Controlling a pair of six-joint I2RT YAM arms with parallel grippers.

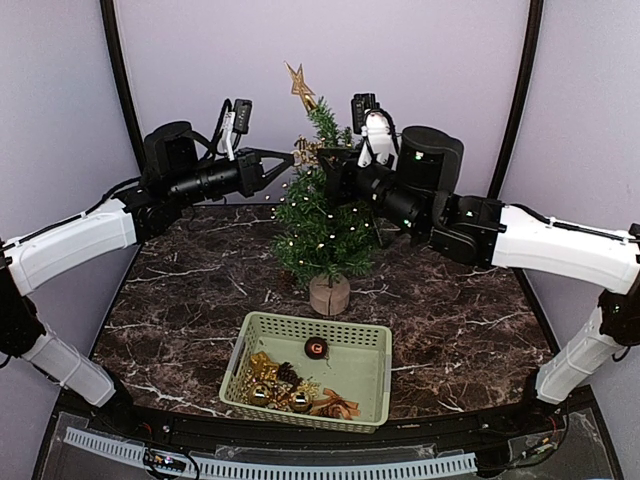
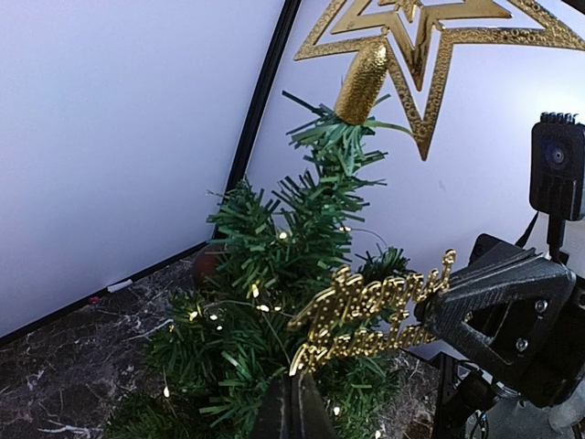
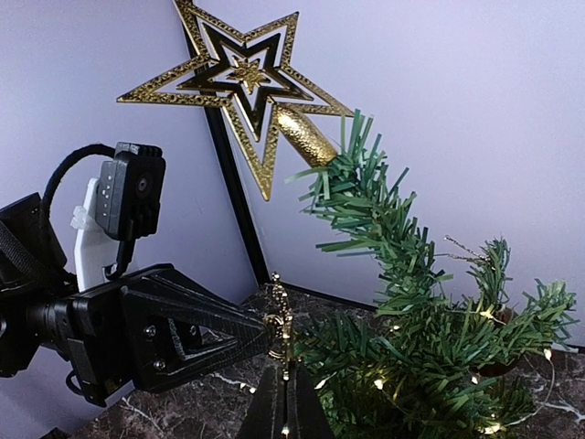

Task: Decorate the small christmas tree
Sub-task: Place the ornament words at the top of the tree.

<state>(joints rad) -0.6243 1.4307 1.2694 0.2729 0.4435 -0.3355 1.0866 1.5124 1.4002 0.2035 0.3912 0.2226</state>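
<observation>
Now the left hand (image 3: 267, 334) and the right hand (image 2: 431, 302), both pressed shut, seem to pinch opposite ends of the gold sign (image 2: 366, 311) at the upper branches of the small christmas tree (image 1: 322, 230), which stands mid-counter (image 1: 450, 300) behind the basket (image 1: 370, 345), so hanging is under way and next it needs seating among the needles before either lets go.

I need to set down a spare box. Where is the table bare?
Bare tabletop lies left and right of the basket; crowded around the small christmas tree, where the left claw and right claw flank its top.
</observation>
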